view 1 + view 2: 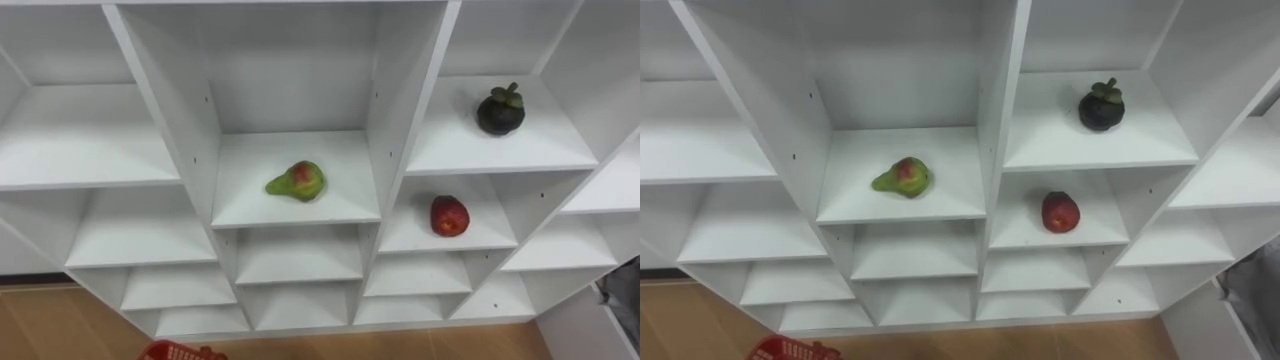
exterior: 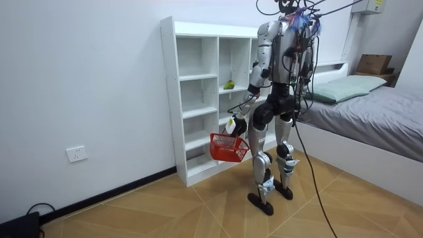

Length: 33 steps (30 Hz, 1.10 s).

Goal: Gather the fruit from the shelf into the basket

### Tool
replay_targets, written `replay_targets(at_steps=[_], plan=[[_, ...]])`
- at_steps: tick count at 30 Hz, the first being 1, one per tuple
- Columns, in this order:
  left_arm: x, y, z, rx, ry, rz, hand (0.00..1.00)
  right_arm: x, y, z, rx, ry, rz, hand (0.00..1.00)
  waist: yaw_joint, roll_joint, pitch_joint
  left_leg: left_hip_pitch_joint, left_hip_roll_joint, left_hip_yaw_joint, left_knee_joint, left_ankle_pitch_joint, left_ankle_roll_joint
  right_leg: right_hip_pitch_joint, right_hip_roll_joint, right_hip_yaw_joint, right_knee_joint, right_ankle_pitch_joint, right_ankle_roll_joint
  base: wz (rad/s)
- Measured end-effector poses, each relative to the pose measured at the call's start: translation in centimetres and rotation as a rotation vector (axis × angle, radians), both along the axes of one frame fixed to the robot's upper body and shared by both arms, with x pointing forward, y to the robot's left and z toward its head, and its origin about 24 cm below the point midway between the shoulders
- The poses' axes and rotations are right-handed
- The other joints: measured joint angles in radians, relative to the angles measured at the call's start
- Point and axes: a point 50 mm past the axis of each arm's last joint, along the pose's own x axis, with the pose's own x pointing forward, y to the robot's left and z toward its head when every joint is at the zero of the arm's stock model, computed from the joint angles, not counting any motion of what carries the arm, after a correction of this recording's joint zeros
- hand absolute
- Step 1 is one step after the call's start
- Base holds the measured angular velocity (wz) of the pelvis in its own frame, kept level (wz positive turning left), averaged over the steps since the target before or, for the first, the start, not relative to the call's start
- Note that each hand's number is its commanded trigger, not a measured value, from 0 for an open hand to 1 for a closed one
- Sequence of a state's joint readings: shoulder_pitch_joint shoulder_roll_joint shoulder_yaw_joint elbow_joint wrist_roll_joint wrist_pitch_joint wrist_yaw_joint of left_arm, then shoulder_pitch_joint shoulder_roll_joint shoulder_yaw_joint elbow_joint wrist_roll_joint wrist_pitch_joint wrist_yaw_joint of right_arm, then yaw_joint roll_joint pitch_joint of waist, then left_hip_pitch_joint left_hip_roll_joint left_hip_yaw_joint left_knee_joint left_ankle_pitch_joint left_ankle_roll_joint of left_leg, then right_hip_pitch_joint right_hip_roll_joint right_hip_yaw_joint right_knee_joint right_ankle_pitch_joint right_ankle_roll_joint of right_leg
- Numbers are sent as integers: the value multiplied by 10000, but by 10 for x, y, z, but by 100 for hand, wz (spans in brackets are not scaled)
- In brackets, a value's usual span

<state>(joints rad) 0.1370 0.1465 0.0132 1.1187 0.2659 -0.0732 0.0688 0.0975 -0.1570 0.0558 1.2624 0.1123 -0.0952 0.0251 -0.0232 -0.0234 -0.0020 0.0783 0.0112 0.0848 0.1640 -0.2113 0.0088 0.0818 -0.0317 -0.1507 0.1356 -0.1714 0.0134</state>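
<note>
The robot stands on the wooden floor (image 2: 165,211) facing the white closet (image 1: 396,120), with a bed (image 2: 370,109) to its right. Its left robot hand (image 2: 233,124) hangs low at its side, clamped on the handle of a red basket (image 2: 228,147), which dangles just under that hand and close to the closet's lower shelves. The basket's rim shows at the lower left of the eye views.

All the fruits lie in the closet, above the robot hand and its basket. A green pear (image 1: 297,181) with a red blush lies on its side in the middle column. Further from the robot hand, in the column to the right, a dark mangosteen (image 1: 500,110) sits upright on the upper shelf. A red fruit (image 1: 449,215) lies on the shelf directly below the mangosteen. The three fruits are well apart from each other.
</note>
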Motion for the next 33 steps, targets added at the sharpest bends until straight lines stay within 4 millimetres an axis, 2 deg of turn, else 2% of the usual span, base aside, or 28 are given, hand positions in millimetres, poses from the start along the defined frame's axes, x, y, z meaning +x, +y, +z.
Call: replay_targets(at_steps=[10, 13, 22, 26, 30, 33], plan=[[1, 0, 0, 55, -53, 4, 100, 0, 0, 0, -5, -11, -8, 0, 2, 15, 5, -25, 1, 0, -5, 0, 0, 0, -1, -51, 1, 0, 0, 0], [1, 0, 1, 52, -107, 0, 100, 2, 0, 0, -29, -95, 93, 0, 7, -26, -17, -33, 4, 9, -4, 1, 0, -72, -2, -32, 30, 0, 0, -2], [6, 0, 2, 19, -485, -77, 100, 9, -2, 3, -992, -554, 524, 0, 5, -99, 7, 11, 19, 207, -8, 2, 2, -156, -3, 136, 152, 0, 0, -6], [11, 0, 3, 15, -698, -117, 100, 22, -3, 11, -1471, -1615, 788, 0, -7, -93, 28, 23, 39, 259, -124, 3, 2, -185, 37, 222, 146, 0, 0, -3], [13, -1, 4, -21, -834, -201, 100, 38, -2, 19, -1861, -2463, 768, 0, 19, -38, -18, 19, 71, 442, -125, 5, -2, -255, 68, 372, 186, 17, -20, -12], [13, -2, 4, -9, -900, -218, 100, 44, -1, 31, -2227, -3496, 752, 0, 16, -15, -17, 31, 73, 492, -126, 5, -3, -275, 69, 425, 193, 23, -26, -7]])
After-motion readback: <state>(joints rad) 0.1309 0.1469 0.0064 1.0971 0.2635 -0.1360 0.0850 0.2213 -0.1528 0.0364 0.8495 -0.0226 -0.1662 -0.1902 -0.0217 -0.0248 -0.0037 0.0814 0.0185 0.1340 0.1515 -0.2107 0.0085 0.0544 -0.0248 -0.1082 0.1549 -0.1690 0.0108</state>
